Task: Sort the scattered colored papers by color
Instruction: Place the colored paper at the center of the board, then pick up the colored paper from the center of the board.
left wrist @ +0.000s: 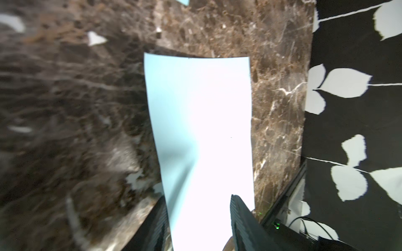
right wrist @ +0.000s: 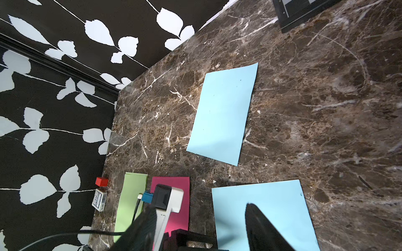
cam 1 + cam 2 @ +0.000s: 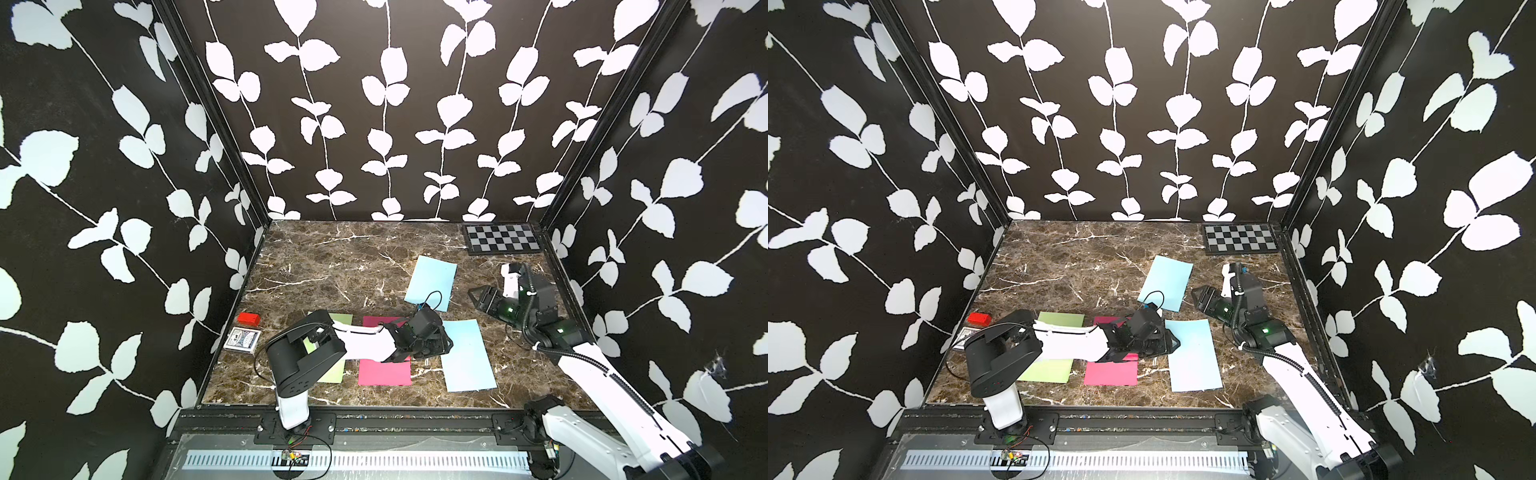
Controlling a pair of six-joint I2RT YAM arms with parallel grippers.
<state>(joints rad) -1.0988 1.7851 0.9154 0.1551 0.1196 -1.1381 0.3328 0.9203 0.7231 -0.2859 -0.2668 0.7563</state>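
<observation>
Hovering low, the left gripper (image 1: 198, 200) has its jaws spread, and the near light blue sheet (image 1: 195, 108) runs between them unpinched, looking slightly bowed just ahead of the fingers. The right gripper (image 2: 200, 208) is parted too and empty, with the far light blue sheet (image 2: 224, 113) lying flat ahead of its jaws. The hot pink sheet (image 3: 384, 372) and light green sheet (image 3: 334, 372) sit behind the left jaws, under that arm. My read: this paper is featherlight, floppy and slick on the polished marble tabletop (image 3: 332, 266). Best taken at an edge or corner with a shallow pinch; a mid-sheet grab would probably only crumple or skate it.
</observation>
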